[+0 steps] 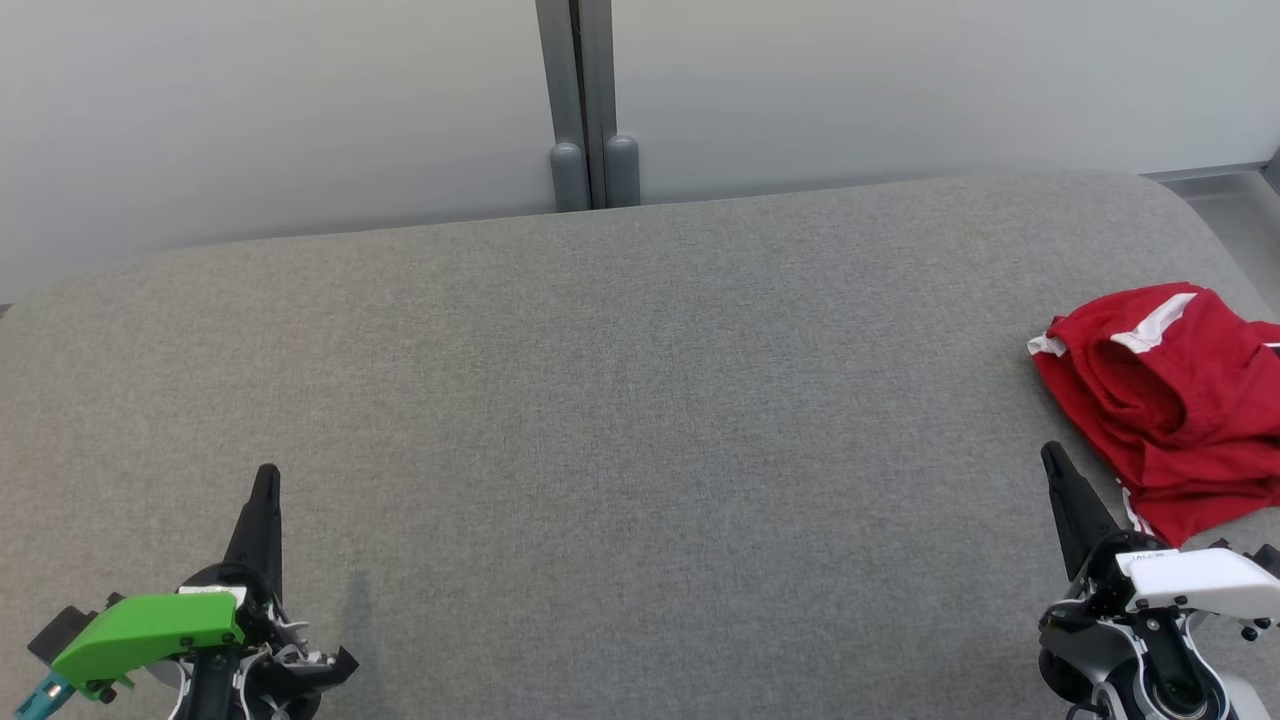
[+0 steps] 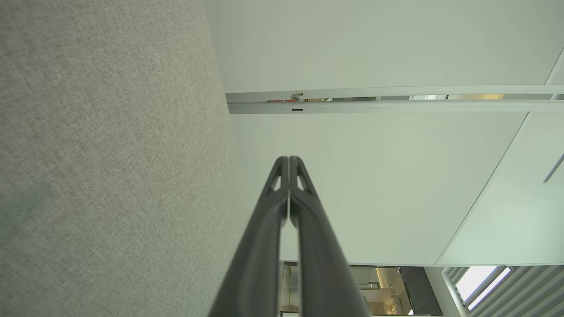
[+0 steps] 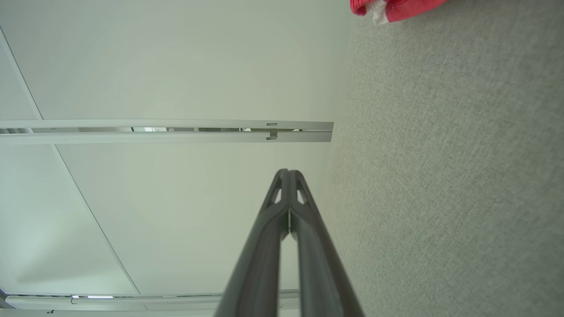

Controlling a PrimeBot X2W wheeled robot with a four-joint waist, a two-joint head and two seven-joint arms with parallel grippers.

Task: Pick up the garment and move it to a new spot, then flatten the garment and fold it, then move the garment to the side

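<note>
The garment point(image 1: 1170, 400) is a crumpled red piece with white stripes, lying at the far right of the grey fabric table point(image 1: 620, 400). A corner of that garment point(image 3: 396, 8) peeks in at the top of the right wrist view. My right gripper point(image 1: 1052, 456) is shut and empty at the lower right, its tips a short way left of the garment's near edge and apart from it. My left gripper point(image 1: 267, 474) is shut and empty at the lower left, far from the garment. Both pairs of fingertips, left point(image 2: 288, 159) and right point(image 3: 287, 172), press together.
A pale partition wall with a grey vertical post point(image 1: 585, 110) runs behind the table's far edge. The table's right end curves off near the garment, with floor point(image 1: 1235, 215) beyond. Bare grey cloth spans the space between the two grippers.
</note>
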